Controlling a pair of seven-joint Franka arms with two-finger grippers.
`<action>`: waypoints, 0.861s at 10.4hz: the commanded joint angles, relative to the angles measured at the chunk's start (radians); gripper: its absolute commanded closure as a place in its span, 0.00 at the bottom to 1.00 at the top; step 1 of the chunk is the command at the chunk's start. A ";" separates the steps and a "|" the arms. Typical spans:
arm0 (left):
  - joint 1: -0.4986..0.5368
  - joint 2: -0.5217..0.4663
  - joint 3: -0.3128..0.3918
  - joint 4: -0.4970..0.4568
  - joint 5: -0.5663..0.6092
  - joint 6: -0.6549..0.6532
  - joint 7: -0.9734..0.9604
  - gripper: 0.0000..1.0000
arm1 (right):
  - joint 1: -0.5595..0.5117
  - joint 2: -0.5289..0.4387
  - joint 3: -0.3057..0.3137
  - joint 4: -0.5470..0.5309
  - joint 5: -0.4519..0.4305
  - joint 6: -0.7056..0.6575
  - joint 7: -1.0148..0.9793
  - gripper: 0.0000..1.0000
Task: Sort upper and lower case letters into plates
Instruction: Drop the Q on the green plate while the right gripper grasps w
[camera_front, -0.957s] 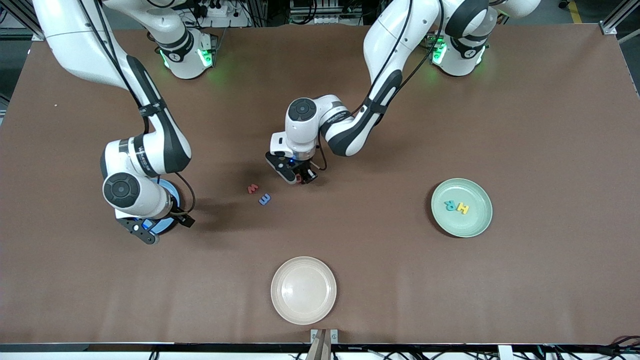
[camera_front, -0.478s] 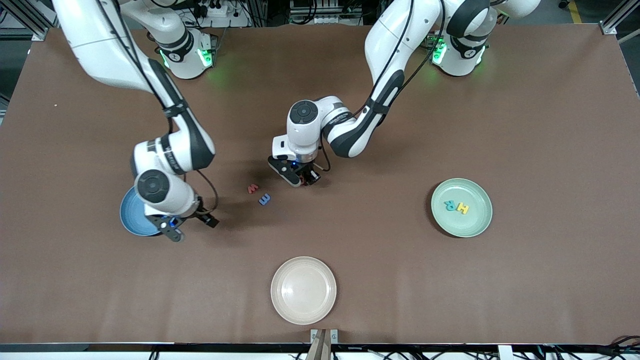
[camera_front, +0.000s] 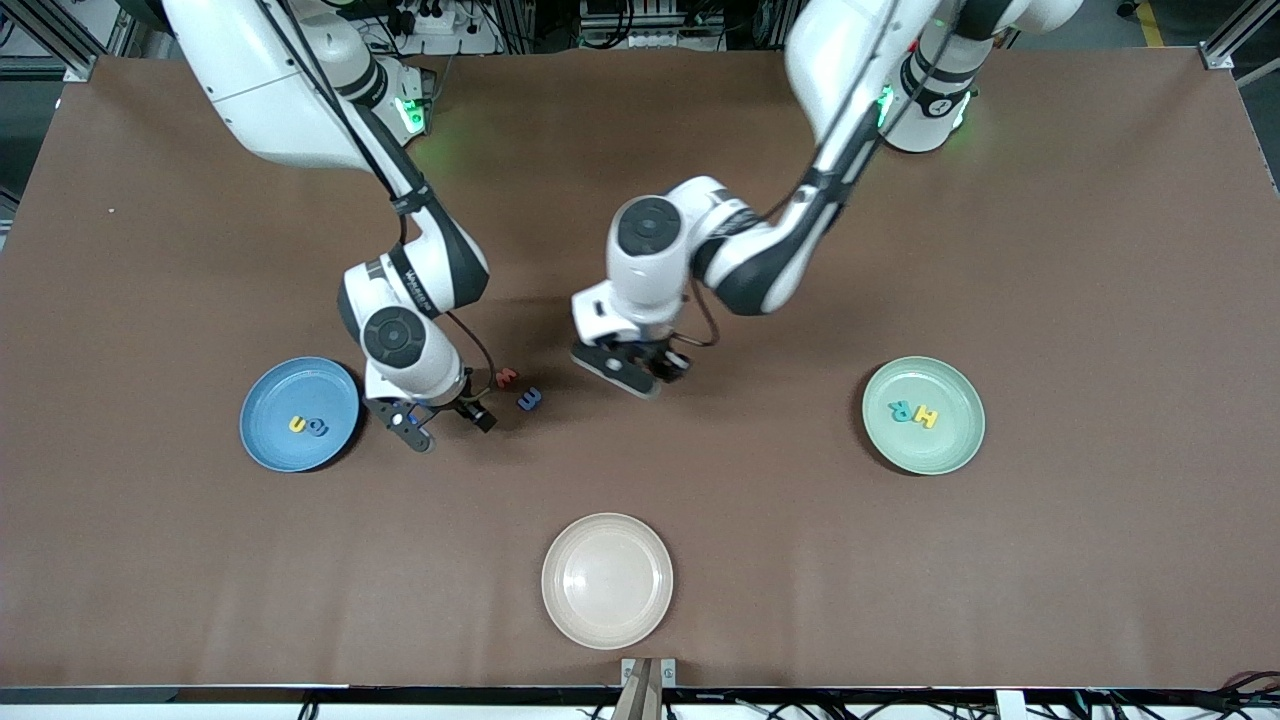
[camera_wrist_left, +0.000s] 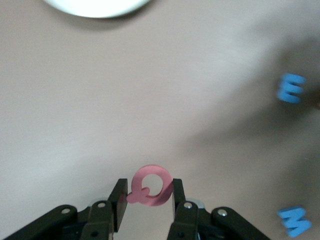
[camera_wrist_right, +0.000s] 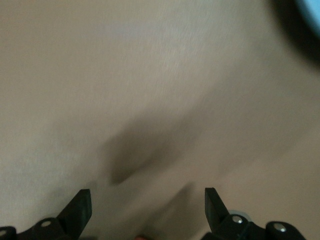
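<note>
Left pincer (camera_wrist_left: 146, 207) clenched on a red letter Q (camera_wrist_left: 149, 185), up over bare surface (camera_front: 760, 560) at centre. Right pincer (camera_front: 440, 425) released, jaws spread wide, nothing between them, over the surface just off the blue plate (camera_front: 262, 448)'s 3 o'clock rim. Red letter (camera_front: 506, 377) and blue letter (camera_front: 529, 399) lie close together on the surface between the two pincers, at roughly 2 o'clock from the right one. Blue plate holds a yellow letter (camera_front: 297, 424) and a blue letter (camera_front: 317, 428), both well inside the rim. Mint plate (camera_front: 960, 440) toward the left arm's end holds a teal R (camera_front: 900, 409) and yellow H (camera_front: 926, 416), touching. Cream plate (camera_front: 607, 581) at 6 o'clock near the surface edge. Wide open surface between all three plates.
</note>
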 joint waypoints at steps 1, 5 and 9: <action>0.127 -0.083 -0.006 -0.051 -0.028 -0.123 0.010 1.00 | -0.006 -0.064 0.035 -0.098 0.037 0.054 0.021 0.00; 0.367 -0.080 -0.006 -0.128 -0.029 -0.151 0.041 1.00 | 0.018 -0.107 0.040 -0.193 0.048 0.110 0.021 0.00; 0.481 -0.037 -0.004 -0.196 -0.028 -0.133 0.079 0.97 | 0.020 -0.097 0.040 -0.221 0.048 0.189 0.031 0.00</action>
